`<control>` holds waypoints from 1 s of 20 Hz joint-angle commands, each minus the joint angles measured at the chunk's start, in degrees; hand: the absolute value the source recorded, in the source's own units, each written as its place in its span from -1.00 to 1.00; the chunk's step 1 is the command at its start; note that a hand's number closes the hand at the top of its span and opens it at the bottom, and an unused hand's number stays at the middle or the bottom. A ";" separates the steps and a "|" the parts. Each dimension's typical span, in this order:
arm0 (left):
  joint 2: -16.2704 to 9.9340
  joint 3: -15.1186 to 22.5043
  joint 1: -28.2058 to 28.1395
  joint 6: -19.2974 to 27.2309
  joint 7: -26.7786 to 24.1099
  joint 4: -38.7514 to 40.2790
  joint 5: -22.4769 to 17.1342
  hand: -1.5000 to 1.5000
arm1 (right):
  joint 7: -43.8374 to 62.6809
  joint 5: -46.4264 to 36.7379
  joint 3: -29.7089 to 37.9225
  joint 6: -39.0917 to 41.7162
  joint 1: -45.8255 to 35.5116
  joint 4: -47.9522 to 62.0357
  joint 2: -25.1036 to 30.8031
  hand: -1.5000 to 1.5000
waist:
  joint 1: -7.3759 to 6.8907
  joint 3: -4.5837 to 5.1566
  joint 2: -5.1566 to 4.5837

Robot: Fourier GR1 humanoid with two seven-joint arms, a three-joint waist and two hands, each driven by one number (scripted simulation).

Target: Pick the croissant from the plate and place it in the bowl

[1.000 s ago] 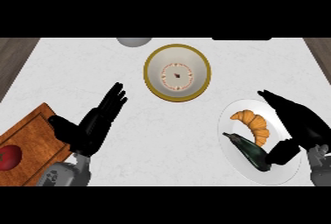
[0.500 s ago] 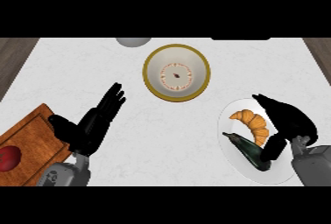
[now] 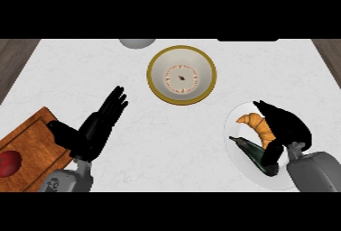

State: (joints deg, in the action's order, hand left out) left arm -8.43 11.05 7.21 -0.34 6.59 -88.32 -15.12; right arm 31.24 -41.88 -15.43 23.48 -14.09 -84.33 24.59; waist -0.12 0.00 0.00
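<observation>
White marbled counter (image 3: 80, 72) fills most of the frame; dark wood floor strips show at the upper left and upper right corners.

Item: bowl (image 3: 182, 75), upper centre. Cream inside, gold rim, a ring of small reddish marks round a dark spot on its bottom. No writing that I can read.

Item: plate (image 3: 241, 122), lower right, pale and glassy, partly under my right arm.

Item: croissant (image 3: 260, 127), golden brown, lying on the plate's upper half, well apart from the bowl.

Item: dark green vegetable (image 3: 251, 151), long and glossy, on the plate just below and left of the croissant.

Item: my right hand (image 3: 285, 127), lower right, over the plate. Its fingers reach along the croissant's right side and its thumb comes down below it over the vegetable, so the hand is curved about the croissant; whether it actually touches I cannot tell.

Item: my left hand (image 3: 96, 126), lower left, fingers straight and together, pointing up and right, holding nothing.

Item: wooden board (image 3: 26, 135), lower left corner, bearing a red round fruit (image 3: 8, 163) cut by the frame's edge.

Item: grey round object (image 3: 137, 43), top edge, half seen.

No brand or label is legible anywhere.
</observation>
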 commanded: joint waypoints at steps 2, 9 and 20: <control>0.42 -2.18 -1.27 -1.49 3.15 -2.59 -0.54 0.00 | -3.52 -3.71 2.95 -1.81 1.32 2.42 -1.61 -1.00 | 0.05 0.00 0.03; 1.41 -2.35 -4.02 -3.25 2.61 -4.68 1.95 0.00 | -5.69 -8.64 4.68 -3.11 -1.27 7.84 -5.60 -1.00 | -0.09 -0.01 0.02; 2.72 -3.96 -1.44 -6.17 1.60 -0.55 2.51 0.00 | -9.77 -13.99 6.46 -10.60 -6.39 20.91 -10.83 -1.00 | -0.42 -0.02 -0.12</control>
State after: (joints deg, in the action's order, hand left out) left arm -5.27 7.41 6.14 -4.69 8.54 -89.42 -12.33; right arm 21.53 -52.72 -8.57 17.46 -16.24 -71.79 17.35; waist -0.17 0.53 0.36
